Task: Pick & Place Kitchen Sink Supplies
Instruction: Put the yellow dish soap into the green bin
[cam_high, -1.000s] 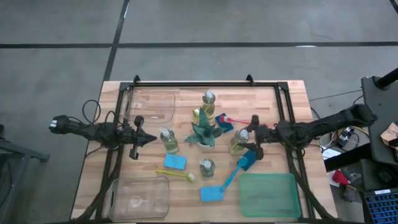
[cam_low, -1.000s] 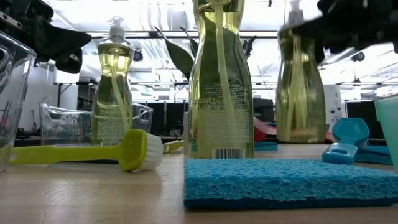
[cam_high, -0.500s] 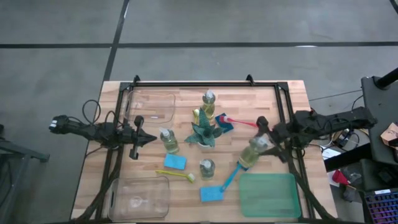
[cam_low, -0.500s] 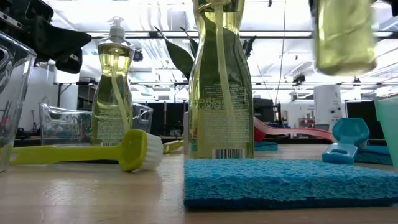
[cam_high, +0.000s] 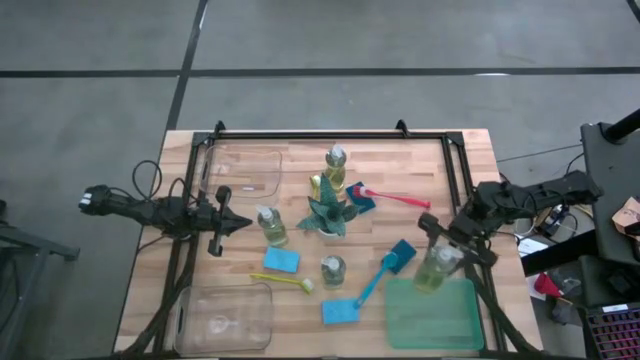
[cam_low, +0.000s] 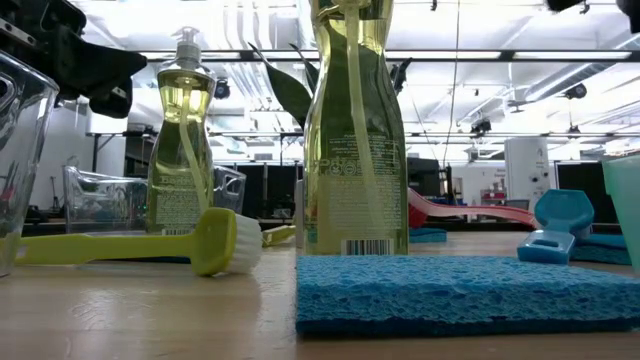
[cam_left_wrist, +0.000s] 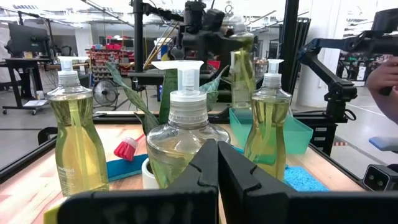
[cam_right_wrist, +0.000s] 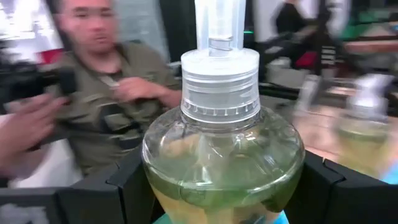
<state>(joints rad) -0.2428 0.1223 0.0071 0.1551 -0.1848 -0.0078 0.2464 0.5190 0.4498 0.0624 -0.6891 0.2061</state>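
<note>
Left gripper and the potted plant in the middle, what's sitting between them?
In the high view, one pump bottle stands between the left gripper and the potted plant; otherwise bare wood.

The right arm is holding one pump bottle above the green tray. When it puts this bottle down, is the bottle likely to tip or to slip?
The pump bottle, held by the right gripper over the green tray, looks tall and narrow, so it may tip if set down tilted. It looks mostly full, so probably heavy for its size. Its smooth clear wall could slip between the fingers.
</note>
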